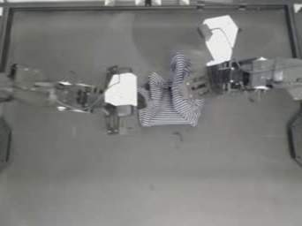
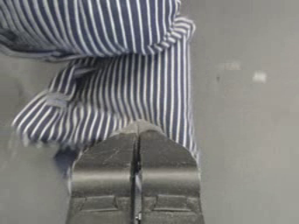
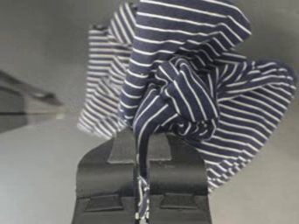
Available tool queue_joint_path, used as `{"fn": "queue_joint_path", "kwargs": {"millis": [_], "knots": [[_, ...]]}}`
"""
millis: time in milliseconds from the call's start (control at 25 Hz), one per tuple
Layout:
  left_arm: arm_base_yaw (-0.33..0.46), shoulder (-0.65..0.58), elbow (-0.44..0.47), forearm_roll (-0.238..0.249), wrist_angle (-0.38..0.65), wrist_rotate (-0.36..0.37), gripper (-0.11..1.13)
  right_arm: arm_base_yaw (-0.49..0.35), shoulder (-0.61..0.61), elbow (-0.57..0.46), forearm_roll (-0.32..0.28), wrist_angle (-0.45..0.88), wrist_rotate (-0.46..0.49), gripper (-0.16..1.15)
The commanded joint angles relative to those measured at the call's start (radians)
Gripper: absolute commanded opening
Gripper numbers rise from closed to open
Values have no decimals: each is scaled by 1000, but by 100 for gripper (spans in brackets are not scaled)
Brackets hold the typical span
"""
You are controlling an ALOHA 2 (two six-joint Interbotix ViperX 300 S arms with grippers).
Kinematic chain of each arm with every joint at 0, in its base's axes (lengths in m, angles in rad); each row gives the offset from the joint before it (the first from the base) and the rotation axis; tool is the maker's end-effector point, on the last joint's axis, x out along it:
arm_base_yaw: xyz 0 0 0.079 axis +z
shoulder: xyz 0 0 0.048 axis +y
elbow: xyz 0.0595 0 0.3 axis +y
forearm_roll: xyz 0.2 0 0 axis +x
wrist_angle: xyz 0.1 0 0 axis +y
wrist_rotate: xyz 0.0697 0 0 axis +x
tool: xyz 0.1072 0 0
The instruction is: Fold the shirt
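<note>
The striped shirt (image 1: 168, 99) lies bunched between both claws on the table (image 1: 177, 185), toward its far edge. The left gripper (image 1: 139, 98) is closed on nothing and the right gripper (image 1: 190, 88) pinches a fold, jaws clamped. Bare tabletop lies all around.

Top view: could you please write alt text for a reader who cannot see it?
A crumpled striped shirt sits bunched near the middle of a dark table, held from the right side. The left gripper touches its left edge and the right gripper pinches its right side, only the right jaws closed on fabric.
</note>
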Motion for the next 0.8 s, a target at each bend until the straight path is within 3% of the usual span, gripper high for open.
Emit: {"fn": "queue_joint_path", "kwargs": {"millis": [40, 280, 560, 680, 800], "knots": [[9, -109, 34, 2, 14, 0, 2, 3, 26, -69, 38, 20, -38, 5], [18, -175, 109, -2, 14, -5, 2, 5, 112, -147, 130, 49, -130, 5], [18, -210, 138, -2, 31, -5, 2, 5, 169, -184, 140, 44, -140, 9], [18, -215, 138, -2, 52, -3, 2, 5, 192, -186, 143, 37, -140, 28], [18, -216, 146, -2, 55, -3, 3, 5, 207, -187, 178, 6, -146, 62]]}}
